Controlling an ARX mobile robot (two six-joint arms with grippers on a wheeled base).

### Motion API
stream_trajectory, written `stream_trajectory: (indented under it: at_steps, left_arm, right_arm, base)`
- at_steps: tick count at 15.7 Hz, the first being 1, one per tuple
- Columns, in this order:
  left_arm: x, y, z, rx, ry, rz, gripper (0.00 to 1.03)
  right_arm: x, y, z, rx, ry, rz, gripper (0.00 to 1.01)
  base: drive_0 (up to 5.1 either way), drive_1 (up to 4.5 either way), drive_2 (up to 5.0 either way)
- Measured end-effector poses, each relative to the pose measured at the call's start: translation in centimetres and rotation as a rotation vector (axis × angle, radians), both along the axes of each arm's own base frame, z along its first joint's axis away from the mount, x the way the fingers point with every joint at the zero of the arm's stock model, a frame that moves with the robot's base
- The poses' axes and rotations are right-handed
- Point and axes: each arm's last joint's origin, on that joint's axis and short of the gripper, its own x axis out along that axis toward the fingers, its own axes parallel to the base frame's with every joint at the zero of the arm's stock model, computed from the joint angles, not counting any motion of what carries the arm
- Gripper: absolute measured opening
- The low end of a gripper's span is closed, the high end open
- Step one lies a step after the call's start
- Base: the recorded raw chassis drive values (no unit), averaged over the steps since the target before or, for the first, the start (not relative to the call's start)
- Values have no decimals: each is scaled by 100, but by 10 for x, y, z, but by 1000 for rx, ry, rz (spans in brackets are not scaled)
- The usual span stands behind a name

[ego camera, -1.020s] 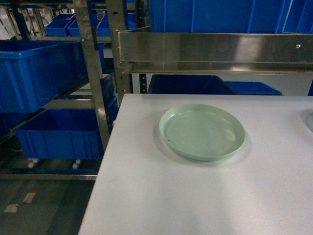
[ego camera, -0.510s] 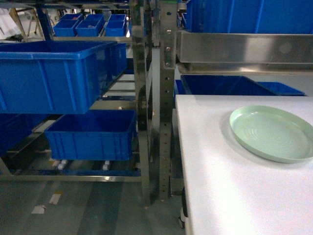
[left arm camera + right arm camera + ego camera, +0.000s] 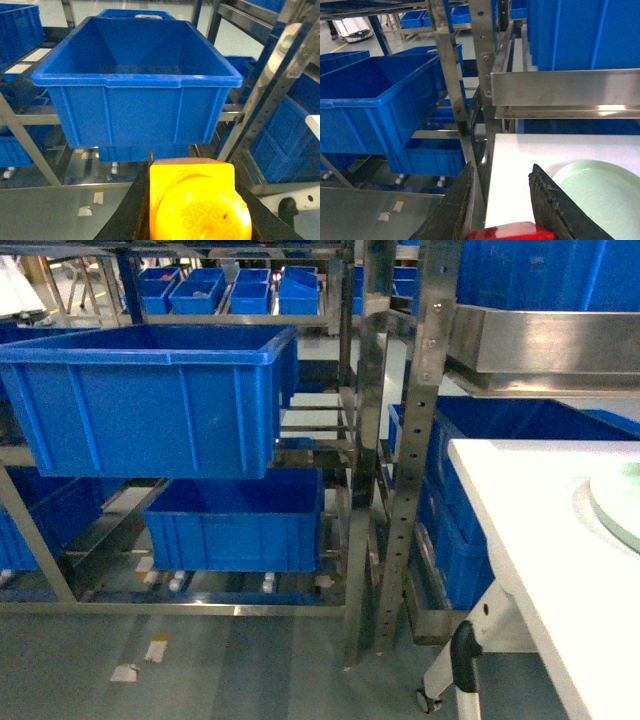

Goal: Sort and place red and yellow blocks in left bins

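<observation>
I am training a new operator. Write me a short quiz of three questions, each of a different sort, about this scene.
1. True or false: the left gripper holds the yellow brick.
2. What shows between the right gripper's jaws? A) red block B) green plate C) nothing
3. Fill in: the white table carries a pale ____ plate.

Key: 1 true; 2 A, the red block; 3 green.
</observation>
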Motion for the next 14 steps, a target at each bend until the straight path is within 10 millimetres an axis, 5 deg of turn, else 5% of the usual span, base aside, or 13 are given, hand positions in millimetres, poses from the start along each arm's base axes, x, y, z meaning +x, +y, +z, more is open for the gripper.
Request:
stream_trajectory:
  at_steps: [14]
  left_arm:
    - [0,1,1,1,-5,2,26]
  right_arm:
    - [0,0,0,-2,-1,1,27]
  base:
    - [-471,378,88]
